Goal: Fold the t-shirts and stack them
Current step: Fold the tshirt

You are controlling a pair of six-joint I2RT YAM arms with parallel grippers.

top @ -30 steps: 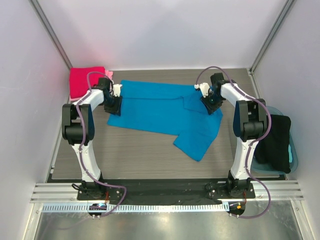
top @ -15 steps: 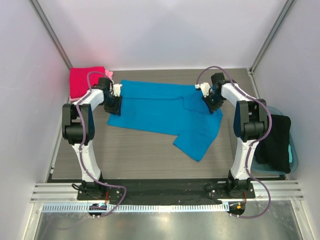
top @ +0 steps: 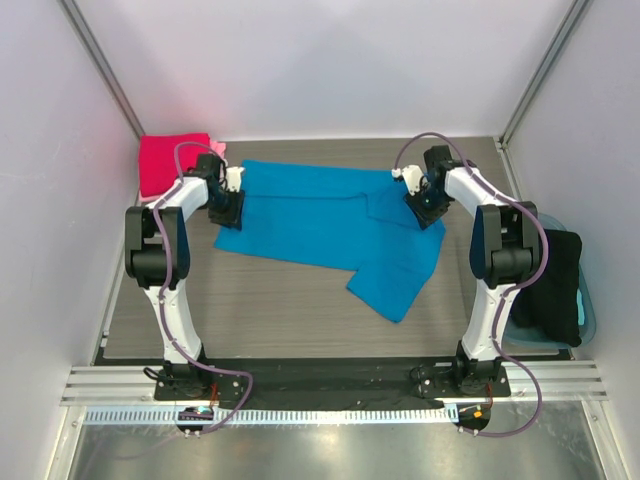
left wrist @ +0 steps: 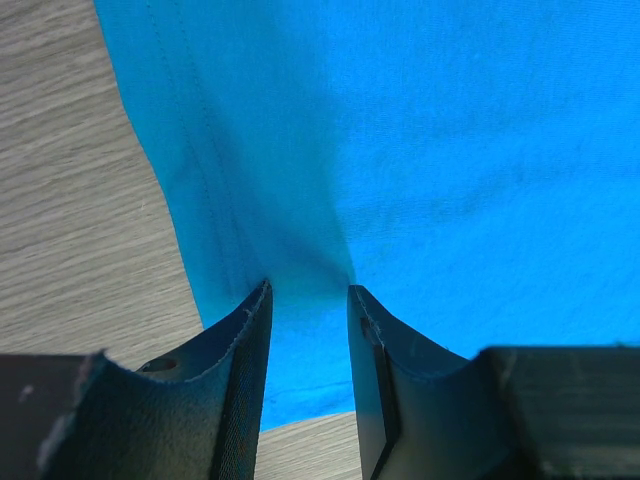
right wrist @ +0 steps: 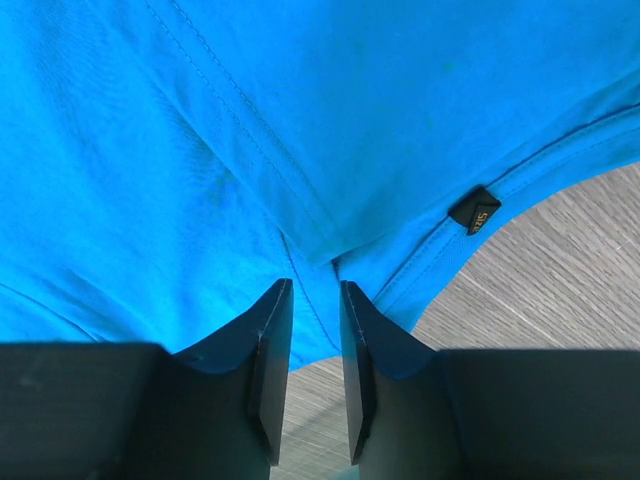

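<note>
Right pincer [right wrist: 313, 292] just above blue t-shirt [right wrist: 200, 120], black tag [right wrist: 475, 212] unreadable

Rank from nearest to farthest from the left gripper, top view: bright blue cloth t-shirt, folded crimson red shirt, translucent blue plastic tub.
1. bright blue cloth t-shirt: right under the left gripper.
2. folded crimson red shirt: far-left corner.
3. translucent blue plastic tub: far right side.

bright blue t-shirt [top: 320, 225], crimson shirt [top: 172, 160], grey woodgrain table [top: 280, 300]

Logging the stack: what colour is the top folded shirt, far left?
Red shirt, clearest from top external.
</note>
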